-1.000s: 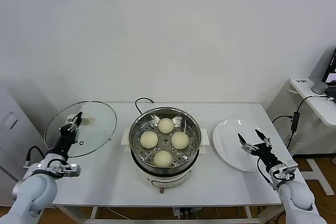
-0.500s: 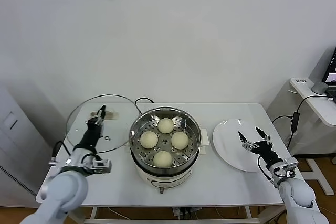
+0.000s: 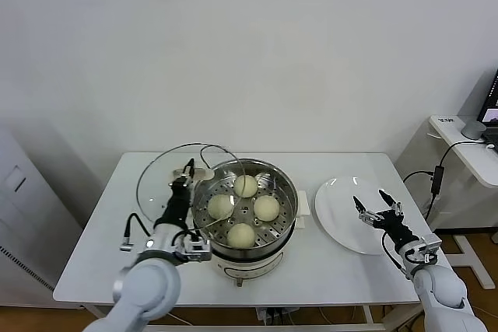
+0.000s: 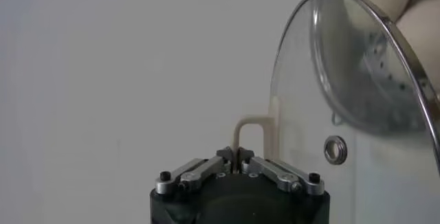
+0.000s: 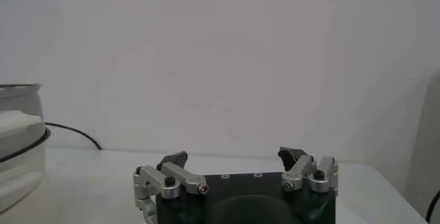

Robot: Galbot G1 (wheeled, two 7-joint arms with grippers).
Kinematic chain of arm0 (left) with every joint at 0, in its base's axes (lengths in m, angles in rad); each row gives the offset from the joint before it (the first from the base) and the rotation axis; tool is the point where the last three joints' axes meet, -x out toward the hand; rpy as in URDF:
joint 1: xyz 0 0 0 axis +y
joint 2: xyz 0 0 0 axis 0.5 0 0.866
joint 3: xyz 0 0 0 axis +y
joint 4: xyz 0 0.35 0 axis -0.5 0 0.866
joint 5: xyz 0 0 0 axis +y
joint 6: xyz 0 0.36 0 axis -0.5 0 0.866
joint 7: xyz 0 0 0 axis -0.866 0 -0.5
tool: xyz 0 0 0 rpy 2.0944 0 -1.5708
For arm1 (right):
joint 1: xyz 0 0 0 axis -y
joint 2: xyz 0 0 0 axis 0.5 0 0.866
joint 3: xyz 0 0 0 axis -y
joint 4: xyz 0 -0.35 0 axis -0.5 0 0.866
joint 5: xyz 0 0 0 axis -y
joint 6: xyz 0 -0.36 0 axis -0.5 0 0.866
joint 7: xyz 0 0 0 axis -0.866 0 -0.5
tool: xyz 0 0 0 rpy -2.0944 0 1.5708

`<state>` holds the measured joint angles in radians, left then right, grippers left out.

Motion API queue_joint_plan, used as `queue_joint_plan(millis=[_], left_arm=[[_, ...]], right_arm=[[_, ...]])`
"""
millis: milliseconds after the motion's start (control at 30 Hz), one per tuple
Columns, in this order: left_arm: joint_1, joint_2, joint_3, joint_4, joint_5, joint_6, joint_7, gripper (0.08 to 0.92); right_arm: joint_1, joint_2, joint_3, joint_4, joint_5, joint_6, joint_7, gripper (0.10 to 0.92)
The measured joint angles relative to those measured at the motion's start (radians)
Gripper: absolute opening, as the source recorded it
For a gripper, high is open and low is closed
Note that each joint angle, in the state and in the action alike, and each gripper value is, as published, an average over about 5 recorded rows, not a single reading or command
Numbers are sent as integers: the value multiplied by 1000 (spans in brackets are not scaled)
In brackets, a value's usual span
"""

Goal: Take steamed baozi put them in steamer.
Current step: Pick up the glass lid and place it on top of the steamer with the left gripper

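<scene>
at the middle of the table (image 3: 93,246), the steamer (image 3: 244,211) stands uncovered with all four steamed baozi (image 3: 243,209) already sitting on its perforated tray, so the loading part of the task looks done. the left tool (image 3: 187,170) is pinching the white handle (image 4: 251,132) of the glass lid (image 3: 189,189), its tips pressed together on that thin loop; the lid is tilted up on edge and overlaps the steamer's left rim, a pose that suggests it is being carried across to cover the pot. holding it by the handle keeps the tool off the glass and lets the rim lead over the pot.

toward the right edge of the table, the right tool (image 3: 373,208) hovers over the white plate (image 3: 338,213) with its fingers spread and nothing between them; the plate is bare. it seems parked there, out of the lid's path. a black cord (image 3: 209,150) trails behind the steamer toward the far edge. the likely risk is the lid's rim catching the pot wall before it levels out.
</scene>
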<state>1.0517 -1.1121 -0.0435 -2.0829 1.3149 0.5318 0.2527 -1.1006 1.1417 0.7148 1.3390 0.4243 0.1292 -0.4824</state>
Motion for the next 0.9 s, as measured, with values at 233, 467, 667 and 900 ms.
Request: queue_joint_plan(millis=[233, 467, 667, 900], left_arm=[[-29, -65, 66, 27, 66, 22, 11, 105], [-35, -121, 108, 57, 114, 32, 16, 105], [-36, -161, 135, 81, 149, 36, 16, 105], [-31, -197, 164, 104, 178, 33, 10, 105]], right_arm=[[-1, 2, 0, 0, -1, 0, -1, 823], [-2, 3, 0, -3, -1, 1, -3, 823], [-3, 6, 0, -6, -1, 2, -4, 823], [-4, 7, 0, -8, -1, 3, -5, 823]])
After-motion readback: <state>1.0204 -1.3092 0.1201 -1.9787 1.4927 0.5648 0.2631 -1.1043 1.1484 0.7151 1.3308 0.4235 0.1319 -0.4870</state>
